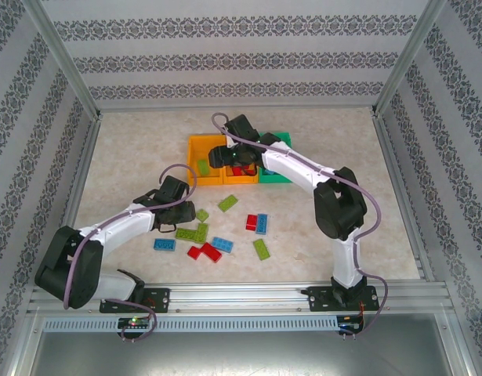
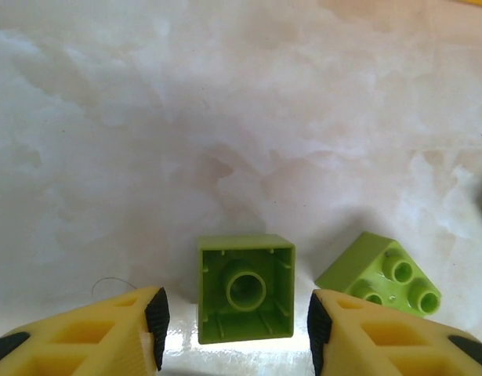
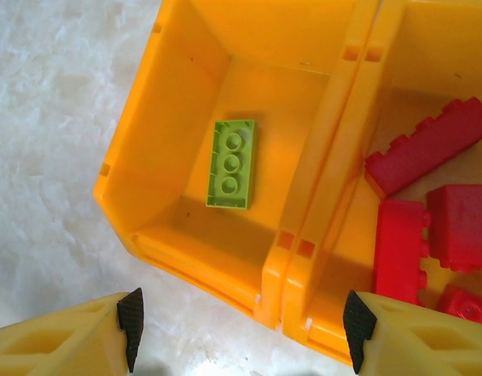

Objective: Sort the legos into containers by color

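One lime brick (image 3: 233, 163) in end orange bin (image 3: 158, 157), red bricks (image 3: 429, 145) in neighbour bin (image 3: 413, 55), near far edge of table (image 1: 131, 157). Right gripper (image 3: 241, 329) above bin rim, jaws apart, empty. Left gripper (image 2: 234, 329) jaws apart, straddling upturned lime square brick (image 2: 245, 288) mid-table, likely aligned for pinch

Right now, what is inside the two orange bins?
The left orange bin holds one lime green brick, studs down. The neighbouring orange bin holds red bricks, at least four. Its far side is cut off, and from above the right arm covers part, so more may hide there.
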Controlling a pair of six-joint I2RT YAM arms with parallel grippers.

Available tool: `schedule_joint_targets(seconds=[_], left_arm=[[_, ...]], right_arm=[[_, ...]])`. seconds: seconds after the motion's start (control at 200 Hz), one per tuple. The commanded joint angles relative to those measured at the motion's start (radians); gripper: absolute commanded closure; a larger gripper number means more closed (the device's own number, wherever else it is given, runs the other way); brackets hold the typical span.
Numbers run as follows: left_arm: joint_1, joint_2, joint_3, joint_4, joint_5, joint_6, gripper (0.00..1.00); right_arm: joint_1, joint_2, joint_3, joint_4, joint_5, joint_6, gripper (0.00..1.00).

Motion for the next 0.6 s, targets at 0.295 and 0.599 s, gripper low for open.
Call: schedule_joint_targets(seconds=[0.295, 0.599], left_arm=[[0.004, 0.000, -0.011, 0.010, 0.030, 0.041, 0.48], [0.004, 0.073, 0.002, 0.051, 0.038, 0.054, 0.50]], right_arm=[[0.015, -0.265, -0.305, 0.030, 0.118, -0.046, 0.29], [0.059, -0.497, -0.567, -0.017, 0.204, -0.041, 0.28]])
